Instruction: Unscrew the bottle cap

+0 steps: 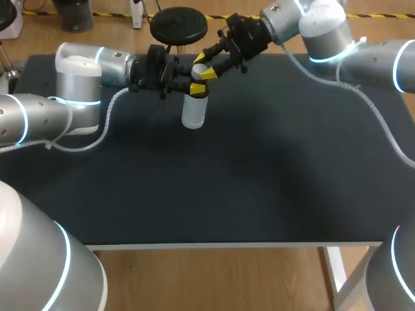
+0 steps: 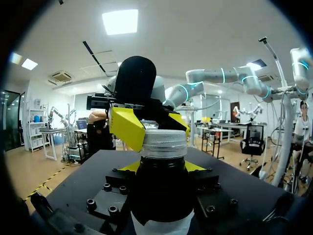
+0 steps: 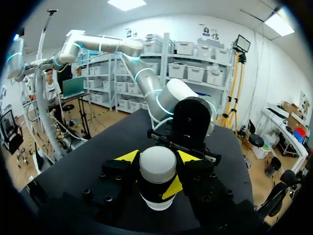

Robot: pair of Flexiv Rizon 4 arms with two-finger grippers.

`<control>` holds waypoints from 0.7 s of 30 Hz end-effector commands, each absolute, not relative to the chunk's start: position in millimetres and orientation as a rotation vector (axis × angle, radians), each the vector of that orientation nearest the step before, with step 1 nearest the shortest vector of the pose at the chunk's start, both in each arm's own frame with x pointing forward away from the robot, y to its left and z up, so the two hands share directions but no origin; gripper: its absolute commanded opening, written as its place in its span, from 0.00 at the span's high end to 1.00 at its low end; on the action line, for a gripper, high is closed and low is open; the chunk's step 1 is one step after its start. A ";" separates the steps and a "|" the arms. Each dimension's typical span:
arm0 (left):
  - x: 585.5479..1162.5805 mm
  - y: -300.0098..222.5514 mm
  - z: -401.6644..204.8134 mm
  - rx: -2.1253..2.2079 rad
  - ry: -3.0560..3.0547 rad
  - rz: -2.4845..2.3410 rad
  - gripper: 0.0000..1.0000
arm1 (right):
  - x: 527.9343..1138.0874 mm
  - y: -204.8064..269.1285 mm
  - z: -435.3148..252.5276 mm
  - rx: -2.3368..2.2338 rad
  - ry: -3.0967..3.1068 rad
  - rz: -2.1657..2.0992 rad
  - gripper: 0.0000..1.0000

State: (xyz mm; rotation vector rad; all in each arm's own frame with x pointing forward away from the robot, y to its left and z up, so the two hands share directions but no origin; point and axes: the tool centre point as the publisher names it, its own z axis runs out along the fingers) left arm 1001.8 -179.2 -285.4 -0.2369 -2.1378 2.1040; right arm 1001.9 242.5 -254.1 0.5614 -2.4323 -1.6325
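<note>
Two grippers share one upright white-wrapped dark bottle [image 1: 193, 111] at upper middle of the head view. The left gripper [image 1: 194, 89] clamps its neck, and the right gripper [image 1: 203, 67] pinches the ribbed silvery cap [image 2: 164, 143]. Unscrewing seems in hand. The next move calls for the right wrist to twist while the left braces.

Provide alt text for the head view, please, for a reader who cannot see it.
A bottle stands upright on a black table, gripped from both sides. The left pincer clamps its dark upper part, while the right pincer, coming in from the far right, grips its cap.
</note>
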 end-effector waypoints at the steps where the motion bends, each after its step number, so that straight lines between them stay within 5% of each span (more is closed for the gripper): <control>1: 1004.5 -177.0 -286.7 -0.241 -2.133 2.103 1.00 | 1005.1 238.8 -249.2 0.739 -2.268 -1.486 1.00; 21: 1004.5 -177.0 -286.7 -0.241 -2.133 2.103 1.00 | 986.8 239.5 -241.3 1.115 -2.203 -1.237 1.00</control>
